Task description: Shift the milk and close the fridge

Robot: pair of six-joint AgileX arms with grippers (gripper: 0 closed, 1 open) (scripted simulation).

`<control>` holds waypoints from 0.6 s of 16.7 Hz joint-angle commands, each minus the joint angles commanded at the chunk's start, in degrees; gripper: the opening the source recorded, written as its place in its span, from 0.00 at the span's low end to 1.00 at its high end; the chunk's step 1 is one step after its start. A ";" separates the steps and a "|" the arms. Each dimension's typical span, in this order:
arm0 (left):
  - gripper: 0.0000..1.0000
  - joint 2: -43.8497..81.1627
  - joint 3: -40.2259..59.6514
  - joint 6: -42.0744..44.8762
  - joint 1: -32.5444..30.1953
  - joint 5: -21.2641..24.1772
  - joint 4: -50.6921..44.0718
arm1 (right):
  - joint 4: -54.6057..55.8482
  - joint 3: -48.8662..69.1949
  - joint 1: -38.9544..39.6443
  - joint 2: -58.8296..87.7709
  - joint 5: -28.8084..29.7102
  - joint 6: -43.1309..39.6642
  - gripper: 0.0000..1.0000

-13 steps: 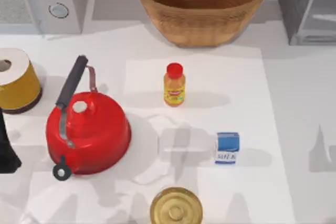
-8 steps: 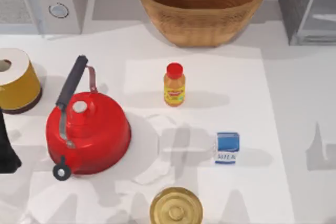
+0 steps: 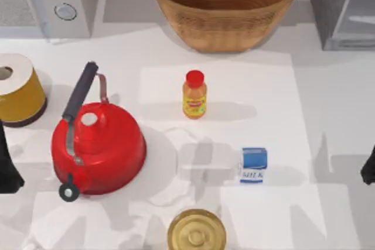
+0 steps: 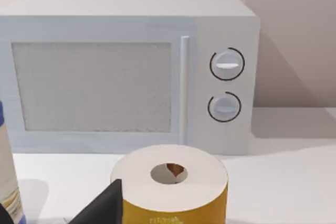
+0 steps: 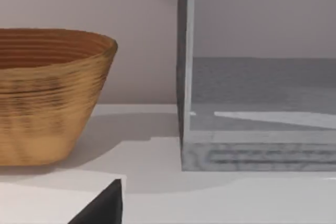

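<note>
The milk, a small carton with a blue top and a white lower part, stands upright on the white table right of centre. The fridge is the grey cabinet at the back right corner. In the right wrist view the fridge faces me with its grey inside showing. My right gripper is a dark shape at the table's right edge, well to the right of the milk and apart from it. At the left edge sits my left gripper, beside the kettle.
A red kettle with a black handle stands at the left. An orange bottle is mid-table, a wicker basket behind it. A yellow roll, a brass lid and a microwave also stand around.
My right arm has come into the top view at the right edge, and its shadow has slid left across the table. The milk and the left arm have not moved.
</note>
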 joint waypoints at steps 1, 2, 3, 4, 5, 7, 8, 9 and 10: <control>1.00 0.00 0.00 0.00 0.00 0.00 0.00 | 2.76 0.07 3.45 2.94 3.44 0.05 1.00; 1.00 0.00 0.00 0.00 0.00 0.00 0.00 | 5.39 0.15 6.65 5.70 6.60 0.11 1.00; 1.00 0.00 0.00 0.00 0.00 0.00 0.00 | 7.88 0.26 9.75 8.27 9.61 0.19 1.00; 1.00 0.00 0.00 0.00 0.00 0.00 0.00 | 10.12 0.39 12.75 10.52 12.42 0.28 1.00; 1.00 0.00 0.00 0.00 0.00 0.00 0.00 | 12.08 0.51 15.38 12.46 14.85 0.36 1.00; 1.00 0.00 0.00 0.00 0.00 0.00 0.00 | 14.90 0.67 18.96 15.29 18.06 0.43 1.00; 1.00 0.00 0.00 0.00 0.00 0.00 0.00 | 15.68 0.69 19.90 16.12 18.98 0.43 1.00; 1.00 0.00 0.00 0.00 0.00 0.00 0.00 | 15.93 0.70 20.21 16.40 19.30 0.42 1.00; 1.00 0.00 0.00 0.00 0.00 0.00 0.00 | 15.93 0.70 20.21 16.40 19.30 0.42 1.00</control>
